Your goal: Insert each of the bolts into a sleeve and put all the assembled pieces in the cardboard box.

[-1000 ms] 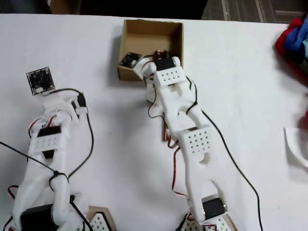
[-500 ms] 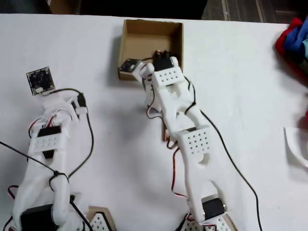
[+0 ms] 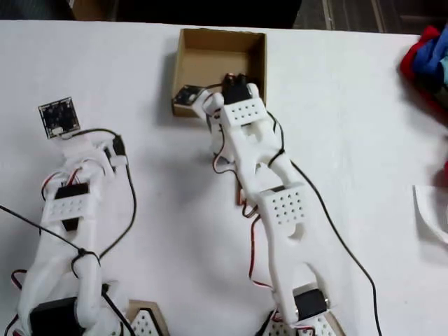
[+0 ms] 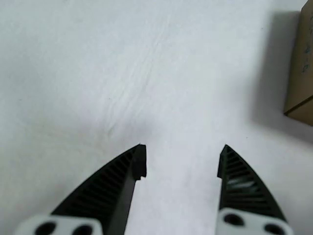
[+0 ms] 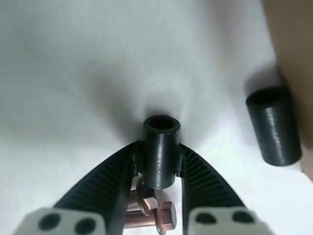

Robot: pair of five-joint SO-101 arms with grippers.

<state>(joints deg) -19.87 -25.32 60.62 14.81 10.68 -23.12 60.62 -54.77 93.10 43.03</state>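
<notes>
The right end effector (image 5: pixel 157 164) is clamped on a black sleeve (image 5: pixel 161 142), holding it around its middle, though a jolt may tip it or let it slip. Copper bolts (image 5: pixel 155 214) lie between its jaws just behind the sleeve and could get scattered. A second sleeve (image 5: pixel 274 125), off to one side by the cardboard box (image 5: pixel 293 44), is easily knocked. The left end effector (image 4: pixel 181 159) hangs wide open, empty, over the desk (image 4: pixel 122 73).

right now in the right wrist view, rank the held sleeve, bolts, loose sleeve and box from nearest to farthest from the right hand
1. Held sleeve: clamped in the right hand.
2. Bolts: between the fingers, behind that sleeve.
3. Loose sleeve: lying off to the side, by the box.
4. Box: its wall just beyond the loose sleeve.
</notes>
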